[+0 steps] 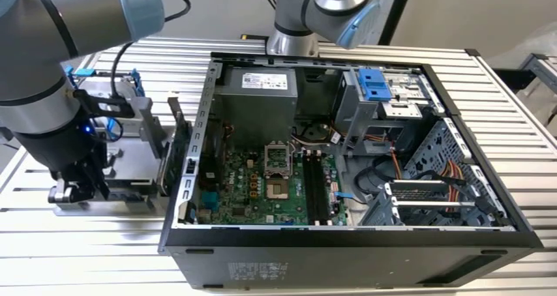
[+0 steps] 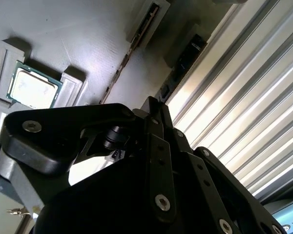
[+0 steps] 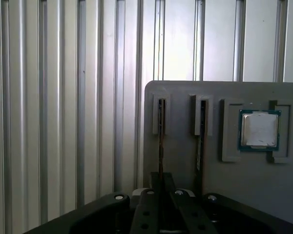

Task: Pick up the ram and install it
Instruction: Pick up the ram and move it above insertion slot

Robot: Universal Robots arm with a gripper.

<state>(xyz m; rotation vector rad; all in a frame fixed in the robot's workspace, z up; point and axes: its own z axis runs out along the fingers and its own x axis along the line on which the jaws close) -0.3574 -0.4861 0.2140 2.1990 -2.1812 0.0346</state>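
Where the grey holder stands, the hand pinches the ram

As the exterior view shows, the arm [image 1: 44,94] is on the exterior view's left. Its gripper [image 1: 74,188] is low over the grey holder [image 1: 122,203], which stands on the ribbed metal table [image 1: 87,250]. In the first wrist view the two fingers [image 3: 155,187] are pressed almost together. The thin edge of the ram [image 3: 161,141] runs from its slot in the holder straight in between them, so they appear to pinch it. The ram stands on its edge, seated in the slot. Just beside it, a second thin stick [image 3: 200,141] stands in the neighbouring slot, apart from the fingers. Further along the holder, a processor [image 3: 260,129] lies flat in its own square pocket.

To the exterior view's right of the holder lies the open computer case [image 1: 348,250]. It is near the holder, but I cannot tell whether the two touch. Inside the case, the green motherboard [image 1: 252,192] carries long black slots [image 1: 315,185], well apart from the gripper.
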